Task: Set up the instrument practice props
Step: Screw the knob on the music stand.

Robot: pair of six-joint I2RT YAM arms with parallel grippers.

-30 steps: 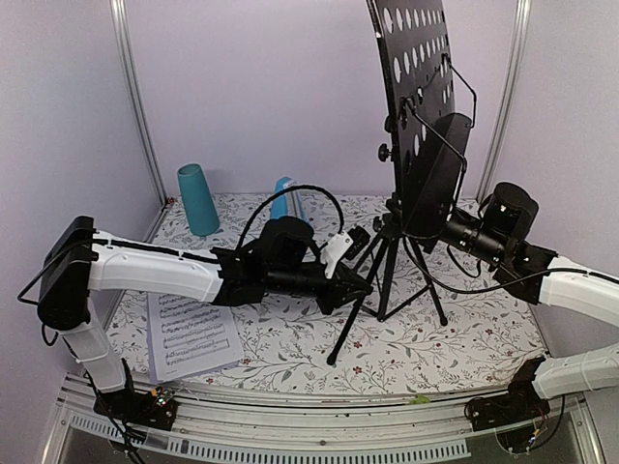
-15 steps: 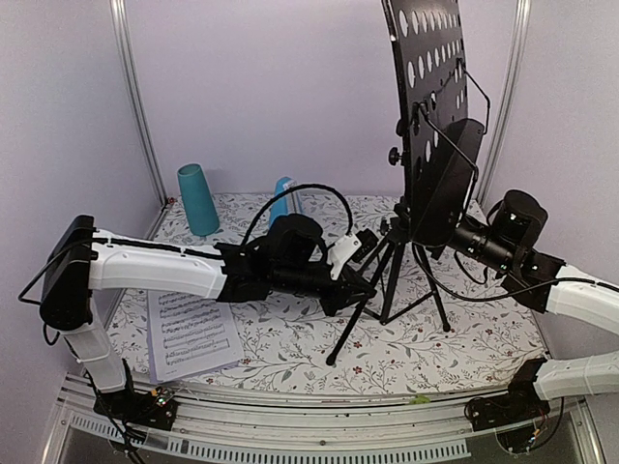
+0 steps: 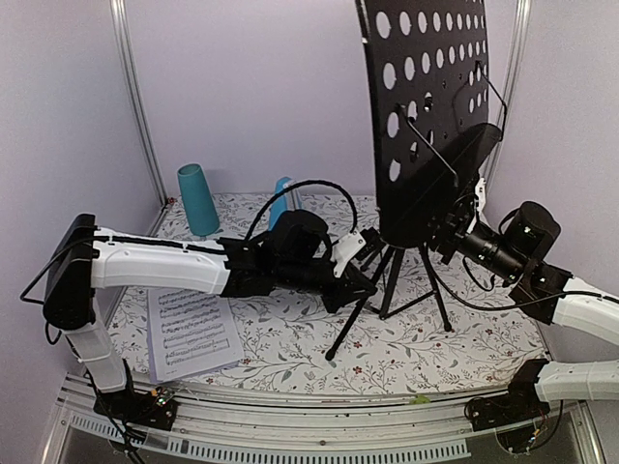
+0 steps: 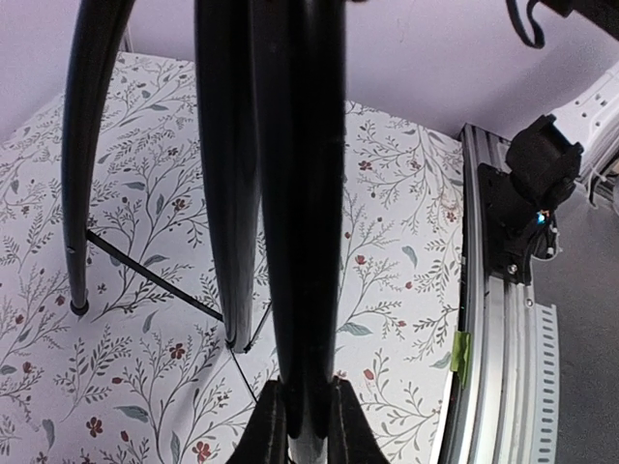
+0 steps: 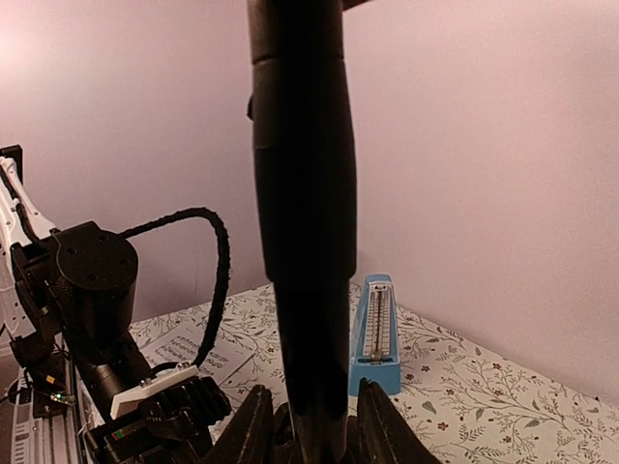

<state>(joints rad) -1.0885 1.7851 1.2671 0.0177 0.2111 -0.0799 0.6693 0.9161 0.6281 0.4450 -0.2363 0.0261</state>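
Sheet (image 3: 191,329) lies left on the bench (image 3: 484,338). Left tool (image 4: 305,418) clamps a leg of the stand (image 3: 426,193), upright mid-bench. Right tool (image 5: 309,425) straddles its post; I cannot tell whether it grips. Stand placement seems underway; next, release cleanly, then fetch the sheet.

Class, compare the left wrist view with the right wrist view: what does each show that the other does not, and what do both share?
Only the left wrist view shows the tripod feet and the right arm's base. Only the right wrist view shows the blue metronome, a sheet-music page and the left arm. Both show black music stand tubing close up and the floral table cover.
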